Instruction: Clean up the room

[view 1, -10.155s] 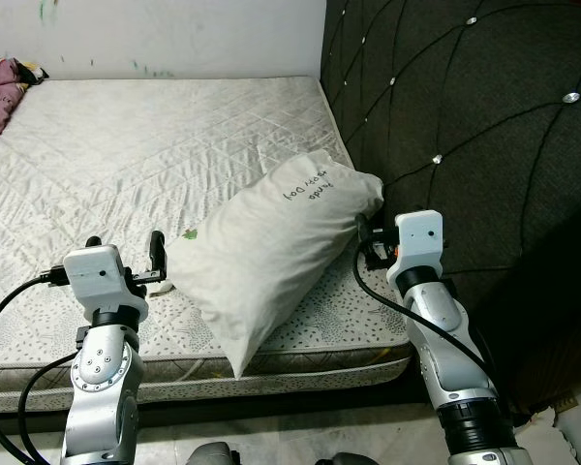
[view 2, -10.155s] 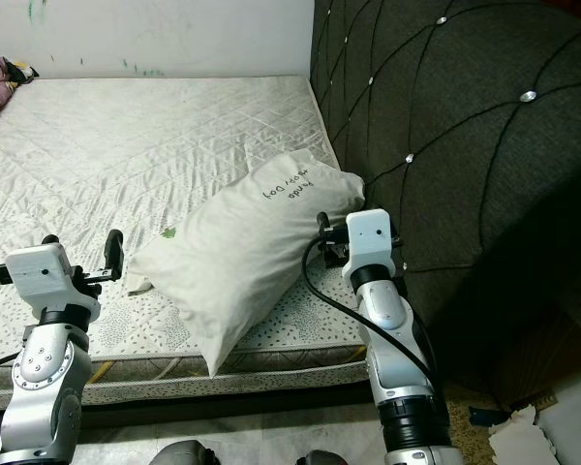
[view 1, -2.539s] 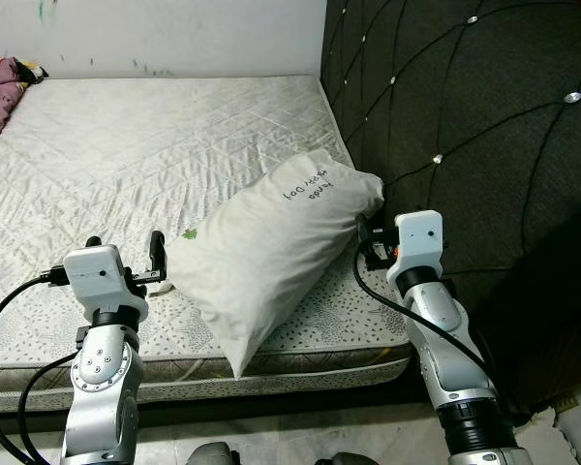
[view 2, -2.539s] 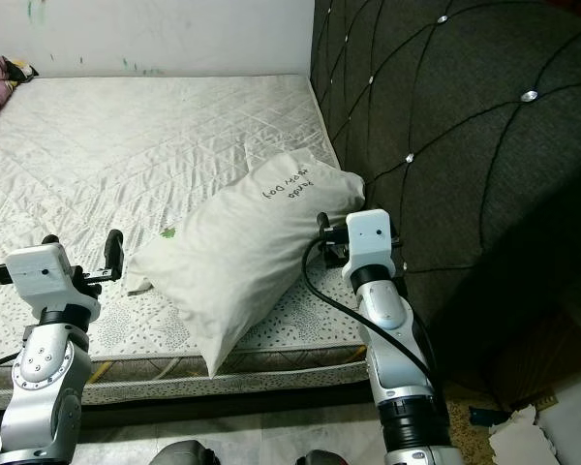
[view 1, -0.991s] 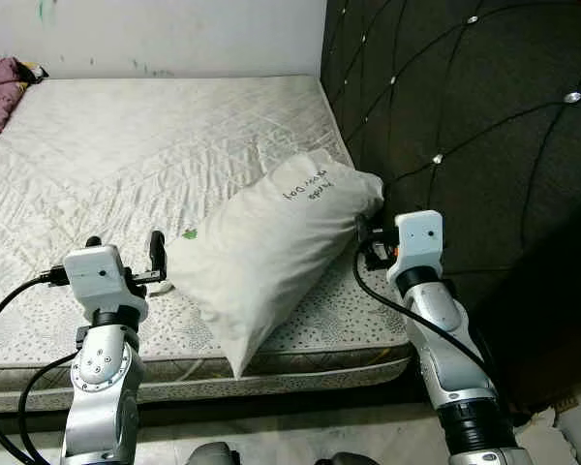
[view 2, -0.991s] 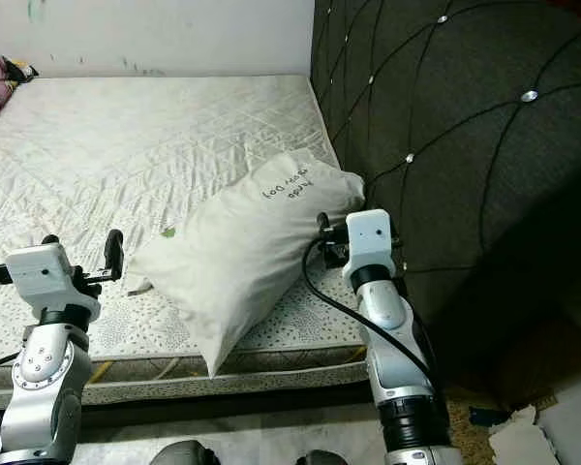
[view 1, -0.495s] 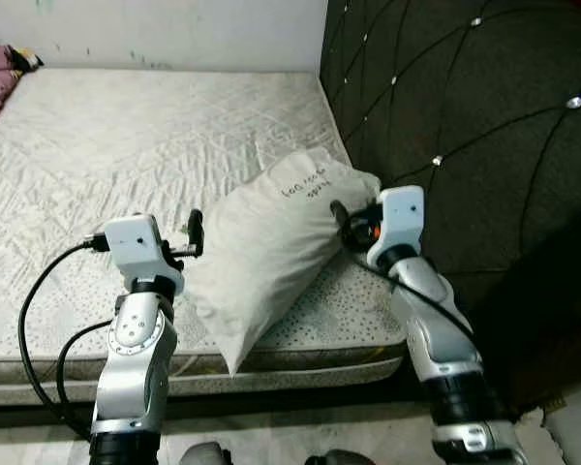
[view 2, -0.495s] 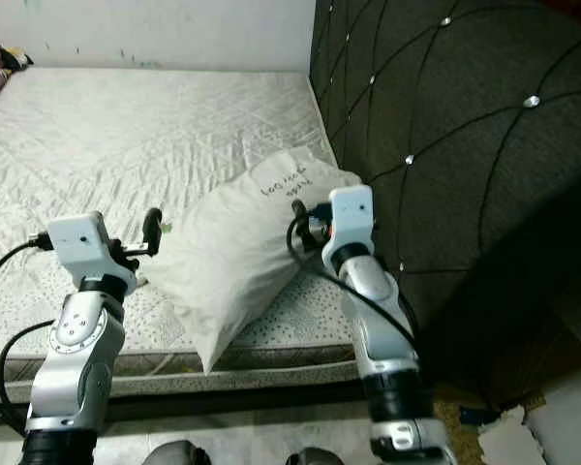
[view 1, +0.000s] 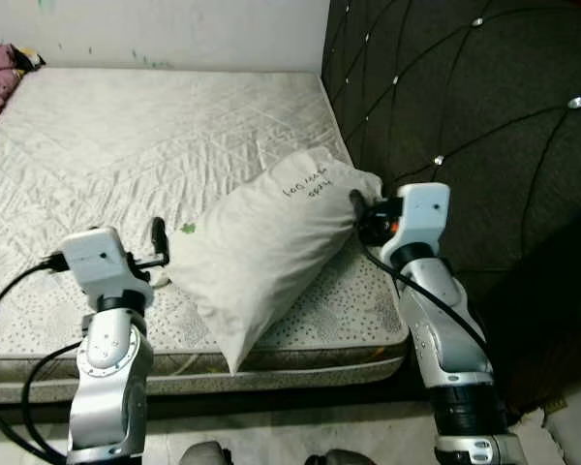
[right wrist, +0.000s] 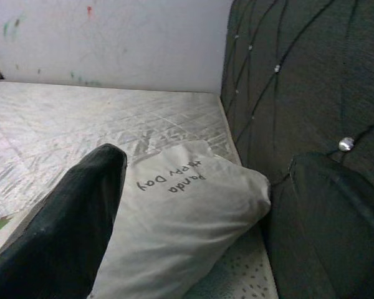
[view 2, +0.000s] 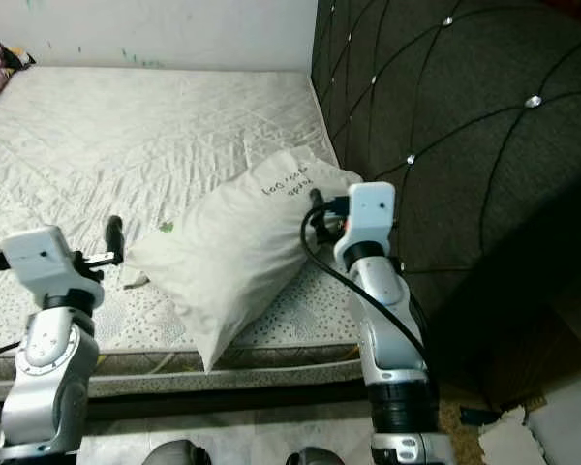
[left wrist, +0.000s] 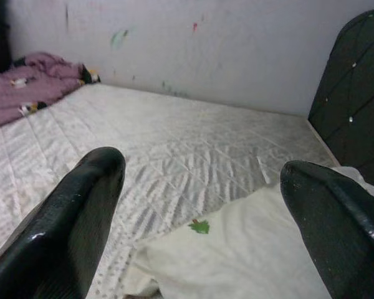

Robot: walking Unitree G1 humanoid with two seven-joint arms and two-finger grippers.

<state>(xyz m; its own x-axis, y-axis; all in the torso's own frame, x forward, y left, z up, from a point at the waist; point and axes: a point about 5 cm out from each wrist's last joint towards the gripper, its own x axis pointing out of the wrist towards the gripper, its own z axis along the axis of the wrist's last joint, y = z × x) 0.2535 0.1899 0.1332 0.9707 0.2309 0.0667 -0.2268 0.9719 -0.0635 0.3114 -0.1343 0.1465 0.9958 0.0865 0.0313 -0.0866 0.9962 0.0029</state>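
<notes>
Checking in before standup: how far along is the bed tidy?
Done: nothing visible yet; the pillow lies askew near the mattress corner by the headboard. In hand: left gripper and right gripper, both open, flank its ends. Left: grasp it, straighten it; purple bedding remains in the far corner.

Bed: bare quilted mattress, off-white, diamond stitching, set against a dark tufted headboard on the robot's right. One white pillow lies diagonally on the mattress near the front edge, upper corner by the headboard, lower corner overhanging the edge. Handwritten marking on its upper end. Purple cloth bunched at the far left corner
</notes>
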